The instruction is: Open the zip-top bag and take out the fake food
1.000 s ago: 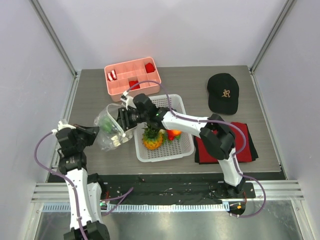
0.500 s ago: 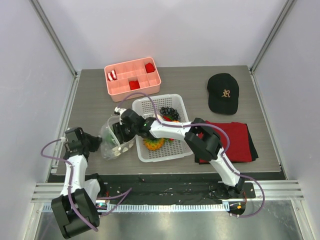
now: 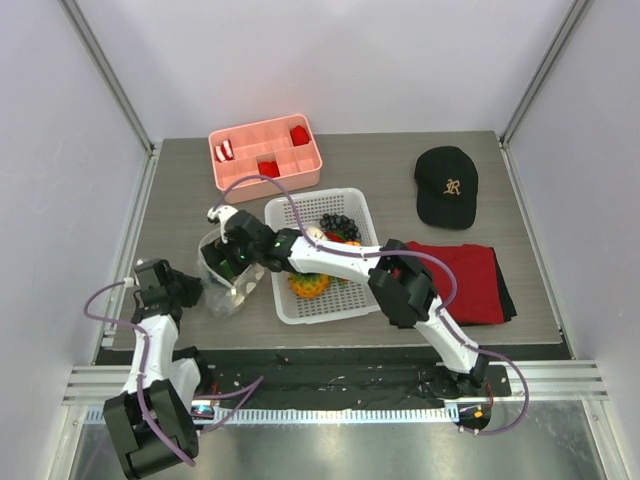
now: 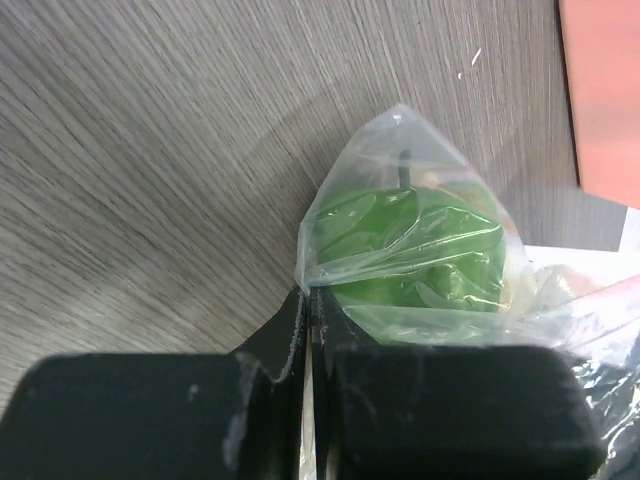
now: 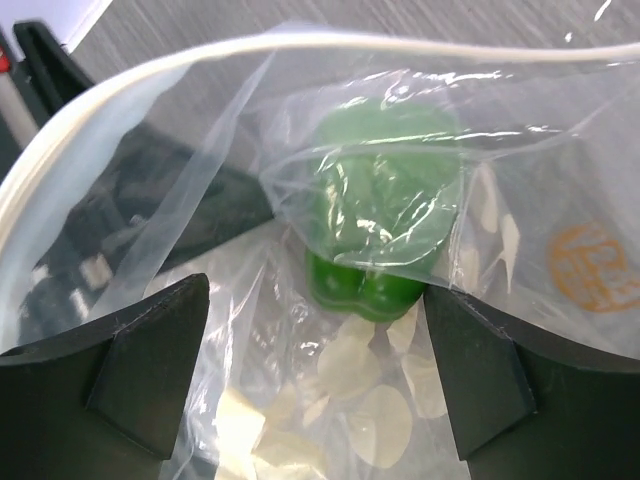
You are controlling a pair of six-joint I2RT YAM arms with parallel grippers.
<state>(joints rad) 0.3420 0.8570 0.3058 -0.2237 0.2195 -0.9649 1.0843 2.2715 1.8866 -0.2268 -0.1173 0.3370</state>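
The zip-top bag (image 3: pixel 222 283) lies on the grey desk (image 3: pixel 400 160), near its left front, just beside the white basket (image 3: pixel 372 292). It is a clear, crinkled pouch printed with white polka dots (image 5: pixel 380 425) and a small orange round mark (image 5: pixel 590 265). Its mouth is open, and the white zip strip (image 5: pixel 150 90) arches across the right wrist view.

Inside the bag (image 4: pixel 400 140), a glossy green fruit (image 5: pixel 385 210) sits wrapped in folds of the film. From the left wrist it shows as a bright green lump (image 4: pixel 420 250) with a dark stem at the top, pressed into a pointed corner of the plastic.

The left jaws are closed tight on the bag's edge at that corner, with the film pinched between them. The right jaws are spread wide at the bag's mouth. Both dark fingers (image 5: pixel 150 370) are seen bare, and the green fruit lies between and beyond them, touching neither.

In the basket, the yellow pineapple (image 3: pixel 308 287) lies partly under the right arm, with the dark grapes (image 3: pixel 338 224) toward the far side.

A pink compartment tray (image 3: pixel 265 152) holding red pieces stands at the back of the desk. To the right are a black cap (image 3: pixel 447 187) and a folded red cloth (image 3: pixel 475 275).
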